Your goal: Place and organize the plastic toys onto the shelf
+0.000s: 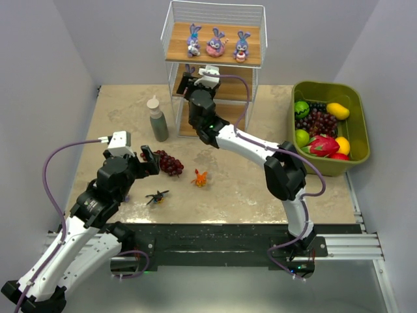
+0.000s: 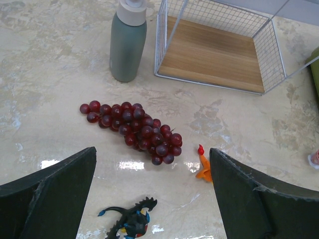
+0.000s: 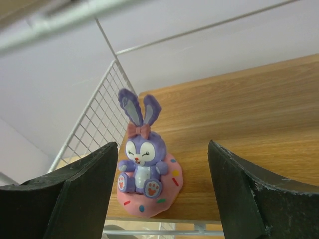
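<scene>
A glossy plastic bunny sits on matt wood-grain board between the right fingers; shiny grapes lie on polished tabletop ahead of the left fingers.

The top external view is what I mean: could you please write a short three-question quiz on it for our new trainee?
1. True or false: the orange creature already stands on the shelf.
2. How many bunnies stand on its top board?
3. What lies nearest the left pincer? A grape bunch, B bottle, C mango.
Key: 1 false; 2 three; 3 A.
</scene>
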